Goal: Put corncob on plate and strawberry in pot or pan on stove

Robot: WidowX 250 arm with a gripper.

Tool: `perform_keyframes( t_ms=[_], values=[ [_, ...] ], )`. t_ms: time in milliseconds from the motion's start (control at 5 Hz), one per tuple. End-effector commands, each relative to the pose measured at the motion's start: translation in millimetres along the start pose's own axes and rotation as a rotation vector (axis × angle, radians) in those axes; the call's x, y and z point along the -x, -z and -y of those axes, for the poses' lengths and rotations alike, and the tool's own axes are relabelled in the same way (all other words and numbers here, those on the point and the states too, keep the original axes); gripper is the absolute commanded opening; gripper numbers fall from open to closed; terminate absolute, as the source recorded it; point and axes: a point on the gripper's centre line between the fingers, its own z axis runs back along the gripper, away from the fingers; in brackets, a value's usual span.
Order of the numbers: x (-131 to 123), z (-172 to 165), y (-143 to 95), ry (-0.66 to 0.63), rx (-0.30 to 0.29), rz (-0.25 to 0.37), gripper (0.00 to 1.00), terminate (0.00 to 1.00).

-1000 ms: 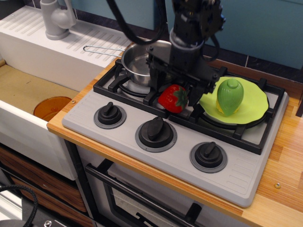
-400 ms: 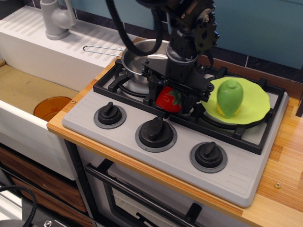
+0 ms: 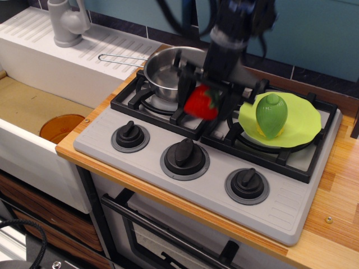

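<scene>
Fingers (image 3: 203,101): closed around the strawberry (image 3: 201,103), held clear of the grates.
Saucepan (image 3: 165,75): just up-left of the strawberry.
Corncob (image 3: 271,115): on the plate (image 3: 305,120).

A teal wall (image 3: 314,33) runs behind, edged below by a dark tiled strip (image 3: 314,75); a wooden tabletop (image 3: 342,196) borders the cooking area; at left sits a white sink unit (image 3: 50,61) with ridged drainboard and grey faucet (image 3: 66,22); its beige basin (image 3: 28,106) holds an orange round dish (image 3: 60,128); below, a toy oven door (image 3: 168,235) with dark handle.
</scene>
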Motion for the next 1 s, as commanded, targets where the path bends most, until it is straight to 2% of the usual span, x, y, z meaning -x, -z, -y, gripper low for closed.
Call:
perform_keyframes(
  t_ms=[0, 400, 800],
  values=[
    [-44.9, -22.0, -52.3, 0.07, -0.001, 0.045, 0.0, 0.0],
    [-86.8, -43.4, -30.8, 0.153, 0.029, 0.089, 0.0, 0.0],
    [-79.6, -34.8, -3.7, 0.144, 0.078, 0.109, 0.0, 0.0]
  ],
)
